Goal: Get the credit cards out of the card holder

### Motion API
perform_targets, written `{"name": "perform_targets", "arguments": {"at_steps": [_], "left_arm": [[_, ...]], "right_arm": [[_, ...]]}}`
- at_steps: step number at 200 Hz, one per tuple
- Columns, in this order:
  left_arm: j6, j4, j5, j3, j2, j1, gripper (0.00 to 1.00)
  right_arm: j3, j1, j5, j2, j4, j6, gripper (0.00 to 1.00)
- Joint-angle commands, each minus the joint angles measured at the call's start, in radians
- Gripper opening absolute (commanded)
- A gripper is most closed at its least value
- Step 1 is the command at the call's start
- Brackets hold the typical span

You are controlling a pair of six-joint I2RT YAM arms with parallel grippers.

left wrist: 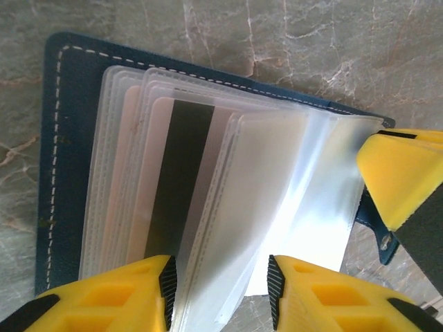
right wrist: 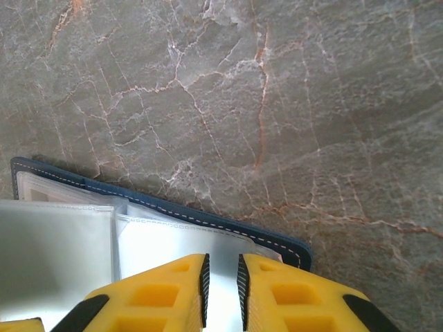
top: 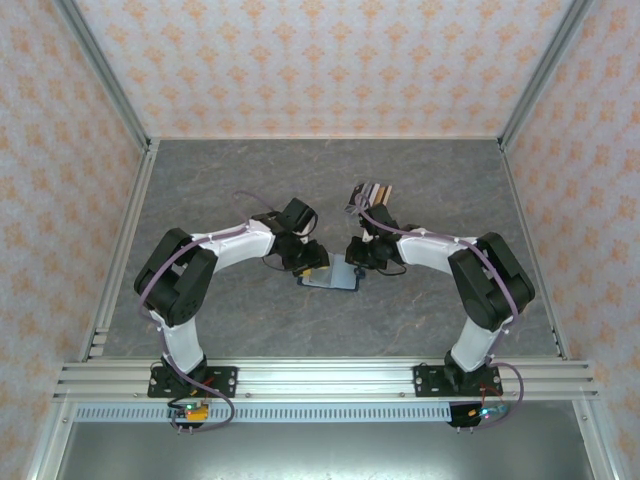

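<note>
The navy-blue card holder [top: 335,277] lies open on the table between my two grippers. Its clear plastic sleeves fan out, and a credit card [left wrist: 181,180] with a black stripe sits in one sleeve. My left gripper [left wrist: 220,277] is open, its pads standing either side of the sleeves' near edge. In the top view it [top: 308,262] is at the holder's left end. My right gripper [right wrist: 221,266] rests its tips on a clear sleeve over the card holder [right wrist: 228,223], jaws a narrow slit apart. One of its yellow fingers [left wrist: 401,180] is on the holder's right side.
A striped white, grey, black and tan cluster [top: 372,192] of flat pieces lies behind the right gripper. Patterned walls and metal rails [top: 320,375] enclose the grey marbled table [top: 220,180]. Free table lies at the back and on both sides.
</note>
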Motion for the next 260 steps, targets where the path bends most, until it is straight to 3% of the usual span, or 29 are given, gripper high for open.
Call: {"name": "perform_targets", "arguments": {"at_steps": [1, 60, 144, 195, 228, 260], "left_arm": [[0.008, 0.048, 0.041, 0.007, -0.043, -0.016, 0.4], [-0.016, 0.108, 0.073, -0.003, -0.069, -0.053, 0.38], [0.016, 0.125, 0.077, 0.04, -0.026, -0.095, 0.5], [0.062, 0.061, -0.023, 0.023, -0.063, -0.058, 0.48], [0.052, 0.073, -0.056, -0.001, -0.052, -0.052, 0.39], [0.059, 0.086, -0.053, -0.017, -0.05, -0.04, 0.34]], "right_arm": [[0.002, 0.001, 0.042, 0.024, -0.048, -0.011, 0.22], [-0.082, 0.001, 0.07, -0.098, 0.058, 0.002, 0.22], [-0.145, 0.0, 0.257, -0.361, 0.027, -0.012, 0.23], [-0.069, 0.033, 0.159, -0.339, -0.137, 0.061, 0.19], [0.016, 0.14, 0.228, -0.294, -0.242, 0.115, 0.18], [0.017, 0.199, 0.229, -0.262, -0.23, 0.193, 0.14]]}}
